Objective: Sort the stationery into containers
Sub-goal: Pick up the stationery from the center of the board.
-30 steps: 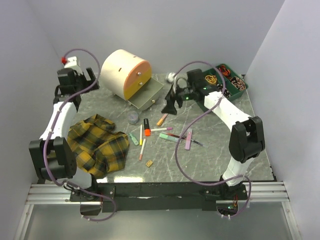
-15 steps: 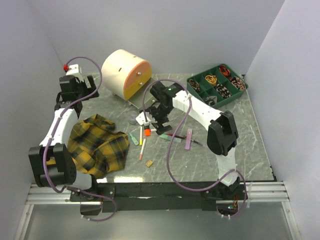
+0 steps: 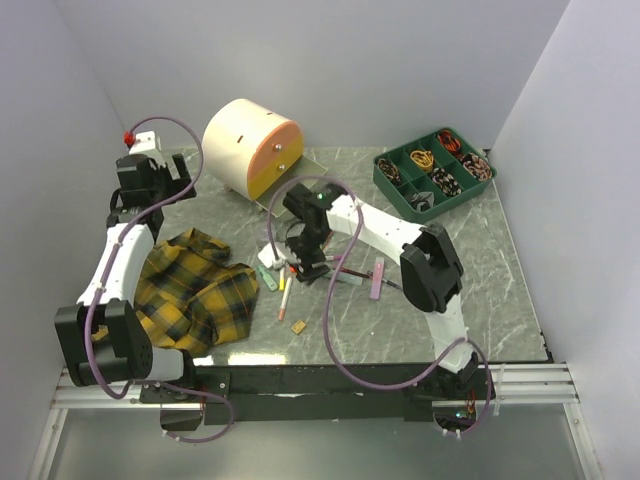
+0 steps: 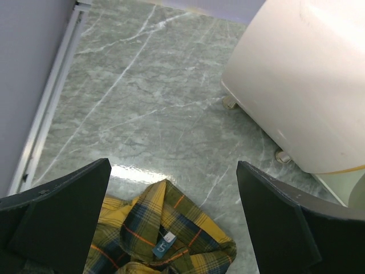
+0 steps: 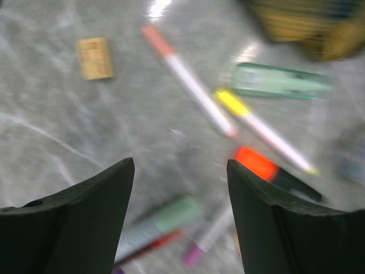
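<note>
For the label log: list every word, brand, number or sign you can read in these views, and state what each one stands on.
No text is readable in any view.
Blue tag on the plaid cloth: pale marks, too small to read.
Mint highlighter and the pens around it: blurred, no print can be made out.
Cream chest: no lettering shows.

Your grey-green marbled stone counter [image 3: 480, 270] carries a cream drum-shaped chest [image 3: 245, 140] at its far left and a green compartmented plastic tray [image 3: 384, 177] at its far right. A yellow-black plaid cloth [image 3: 195, 285] lies crumpled at the near left. Scattered mid-counter you have a pink marker [image 3: 377, 277], a mint-green marker [image 3: 267, 277] and an orange-tipped white pen [image 3: 283, 299], with a small tan block [image 3: 298, 326] toward the near edge.
</note>
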### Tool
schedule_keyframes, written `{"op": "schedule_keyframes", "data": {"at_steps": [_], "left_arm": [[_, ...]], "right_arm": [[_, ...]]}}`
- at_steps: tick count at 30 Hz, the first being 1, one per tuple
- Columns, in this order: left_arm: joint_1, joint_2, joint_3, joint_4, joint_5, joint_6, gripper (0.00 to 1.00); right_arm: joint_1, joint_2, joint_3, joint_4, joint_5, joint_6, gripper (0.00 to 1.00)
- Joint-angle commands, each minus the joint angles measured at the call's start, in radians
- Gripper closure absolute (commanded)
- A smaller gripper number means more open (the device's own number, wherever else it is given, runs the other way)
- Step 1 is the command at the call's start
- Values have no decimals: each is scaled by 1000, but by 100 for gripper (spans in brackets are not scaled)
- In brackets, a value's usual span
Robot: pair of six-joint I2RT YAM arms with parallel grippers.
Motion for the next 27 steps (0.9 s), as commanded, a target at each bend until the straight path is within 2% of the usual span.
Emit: {"op": "schedule_keyframes", "data": {"at_steps": [1, 3, 5, 8, 17, 27], "left_arm": [[3, -59, -10, 6, -54, 49, 0], [4, -86, -21, 8, -65, 83, 1], [12, -112, -31, 6, -77, 91, 1], [36, -149, -42, 4, -53, 62, 1], [66, -228, -91, 1, -27, 20, 0], [75, -226, -108, 38, -34, 22, 0]], "right_arm": [[68, -144, -265, 175, -1, 78, 27], [106, -222, -417, 345, 19, 185, 30], [125, -262, -486, 485, 39, 245, 31], [169, -281, -557, 586, 88, 324, 34], [225, -218, -502, 532, 119, 356, 37], [229, -209, -516, 460, 90, 353, 38]]}}
